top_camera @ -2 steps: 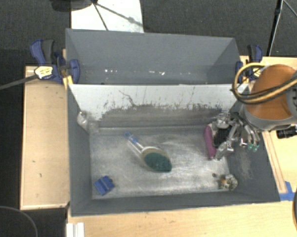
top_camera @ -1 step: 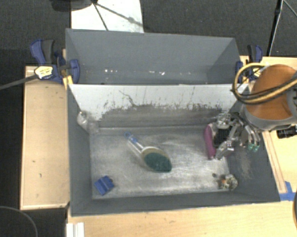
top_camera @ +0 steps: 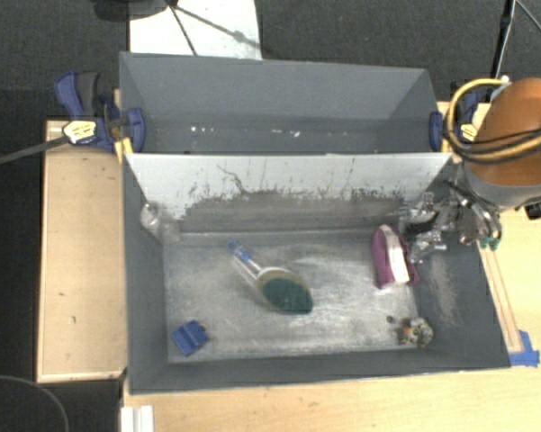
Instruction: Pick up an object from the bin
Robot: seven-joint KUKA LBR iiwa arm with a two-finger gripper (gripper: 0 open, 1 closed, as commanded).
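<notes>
My gripper (top_camera: 425, 232) hangs at the bin's right side, close to the right wall. Just left of it and slightly lower lies a purple and white oblong thing (top_camera: 389, 257), tilted on end against the floor; whether the gripper touches it I cannot tell. A small brownish, knobbly thing (top_camera: 414, 331) lies below, near the bin's front right corner.
A brush with a clear handle and a dark green round head (top_camera: 275, 283) lies mid-floor. A small blue block (top_camera: 189, 337) sits at the front left. A small clear thing (top_camera: 149, 216) rests at the back left corner. The orange-covered arm reaches in over the right rim.
</notes>
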